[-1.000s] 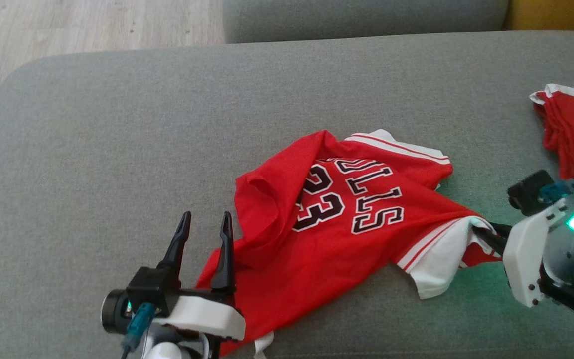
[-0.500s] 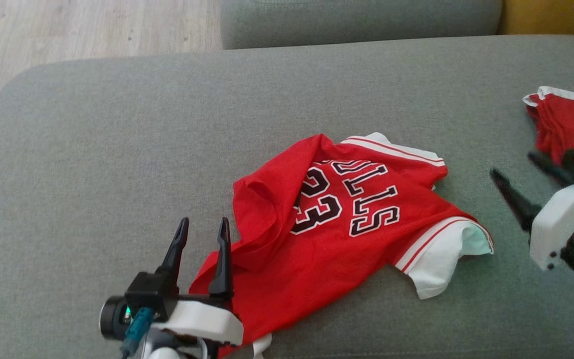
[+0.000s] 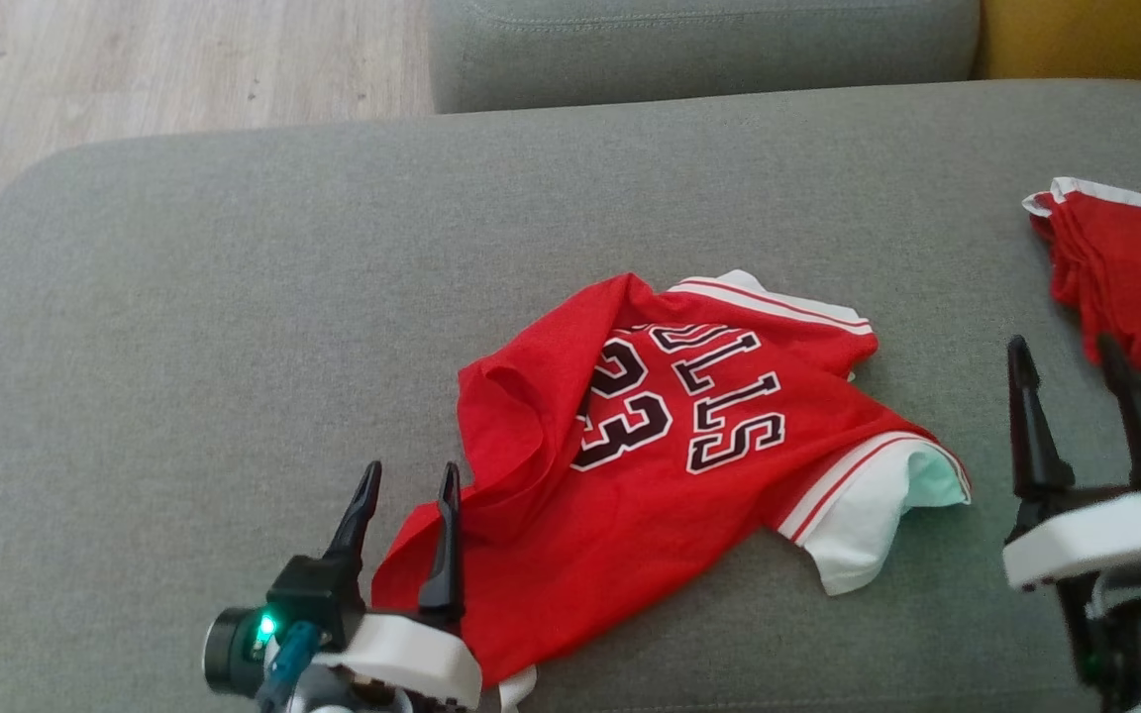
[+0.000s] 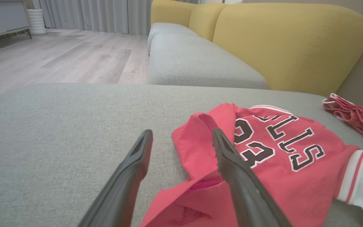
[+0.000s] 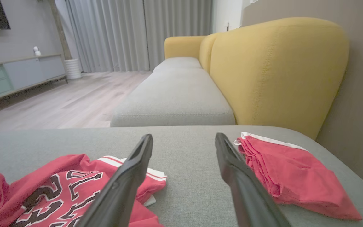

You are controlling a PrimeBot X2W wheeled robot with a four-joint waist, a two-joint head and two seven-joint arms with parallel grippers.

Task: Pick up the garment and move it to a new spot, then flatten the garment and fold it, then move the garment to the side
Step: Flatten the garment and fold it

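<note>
A red jersey (image 3: 670,456) with black "23" lettering and white-trimmed sleeves lies crumpled in the middle of the grey cushion (image 3: 234,297); the left wrist view shows the jersey (image 4: 279,157) to the right of my fingers. My left gripper (image 3: 407,480) is open at the jersey's lower left edge, its right finger over the red cloth, nothing held. My right gripper (image 3: 1066,356) stands open right of the white sleeve (image 3: 868,505), apart from it and empty. In the right wrist view the jersey (image 5: 58,186) lies at lower left.
A second red garment (image 3: 1135,267) with a white band lies bunched at the cushion's right edge, close to my right fingers, also seen as a pile (image 5: 288,176). Beyond are another grey seat (image 3: 699,40), yellow backrests (image 5: 276,69) and wooden floor (image 3: 135,69).
My right gripper let go of the white sleeve, drew back to the right and turned its fingers upward, open. The sleeve settled with its cuff gaping open. The head camera tilted slightly; the left gripper barely moved.
</note>
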